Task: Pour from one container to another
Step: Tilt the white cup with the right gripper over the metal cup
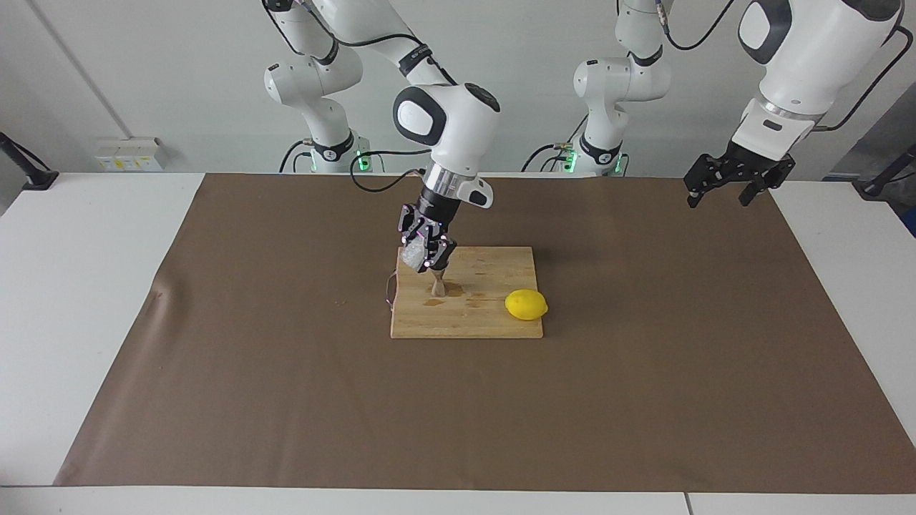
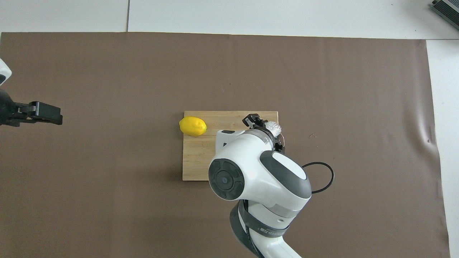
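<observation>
Right gripper (image 1: pixel 427 252) clamped on tilted glass tumbler (image 1: pixel 414 254), raised over jigger (image 1: pixel 437 285) | jigger upright on cutting board (image 1: pixel 494 325), hidden under arm in overhead view; contents unreadable | lemon (image 1: pixel 526 305) on board toward left arm's end | left gripper (image 1: pixel 726 187) waiting, parted, over mat (image 1: pixel 644 400) edge

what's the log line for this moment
right gripper: holds glass tilted over jigger | left gripper: waits, open | jigger on board
</observation>
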### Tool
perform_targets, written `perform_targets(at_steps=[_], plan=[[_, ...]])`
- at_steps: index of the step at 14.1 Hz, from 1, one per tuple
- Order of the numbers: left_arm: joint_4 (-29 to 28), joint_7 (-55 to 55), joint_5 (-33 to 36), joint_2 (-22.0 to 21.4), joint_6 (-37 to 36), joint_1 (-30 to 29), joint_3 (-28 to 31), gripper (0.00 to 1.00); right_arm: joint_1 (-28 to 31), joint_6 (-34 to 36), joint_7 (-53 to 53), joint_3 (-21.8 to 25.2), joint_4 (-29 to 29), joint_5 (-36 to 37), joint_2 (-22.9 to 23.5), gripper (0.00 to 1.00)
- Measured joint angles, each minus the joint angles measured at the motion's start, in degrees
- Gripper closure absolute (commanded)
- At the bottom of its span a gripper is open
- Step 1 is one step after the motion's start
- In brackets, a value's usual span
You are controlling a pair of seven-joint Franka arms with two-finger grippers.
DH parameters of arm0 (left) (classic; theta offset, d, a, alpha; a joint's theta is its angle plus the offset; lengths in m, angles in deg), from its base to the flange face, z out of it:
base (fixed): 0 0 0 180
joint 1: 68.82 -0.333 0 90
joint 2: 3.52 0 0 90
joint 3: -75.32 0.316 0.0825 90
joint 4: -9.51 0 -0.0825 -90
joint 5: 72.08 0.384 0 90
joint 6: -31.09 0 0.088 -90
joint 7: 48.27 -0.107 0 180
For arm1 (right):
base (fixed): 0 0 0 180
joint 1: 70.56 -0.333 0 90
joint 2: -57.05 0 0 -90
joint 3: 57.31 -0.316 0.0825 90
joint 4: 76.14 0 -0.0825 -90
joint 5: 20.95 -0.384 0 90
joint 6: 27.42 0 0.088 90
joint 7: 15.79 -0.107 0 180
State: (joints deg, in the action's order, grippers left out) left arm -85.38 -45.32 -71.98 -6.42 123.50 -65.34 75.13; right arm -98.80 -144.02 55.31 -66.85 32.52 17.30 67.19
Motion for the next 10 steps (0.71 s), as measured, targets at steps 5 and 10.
perform_targets(at_steps=[5, 10], plan=[[0.0, 0.6, 0.0, 0.0, 0.2, -1.8, -1.5, 0.00, -0.6, 0.1, -1.5, 0.0, -0.1, 2.4, 1.9, 1.00], [0.0, 1.8, 0.0, 0.0, 0.4, -2.6, -1.8, 0.00, -0.6, 0.3, -1.5, 0.1, -0.1, 3.1, 1.9, 1.00]])
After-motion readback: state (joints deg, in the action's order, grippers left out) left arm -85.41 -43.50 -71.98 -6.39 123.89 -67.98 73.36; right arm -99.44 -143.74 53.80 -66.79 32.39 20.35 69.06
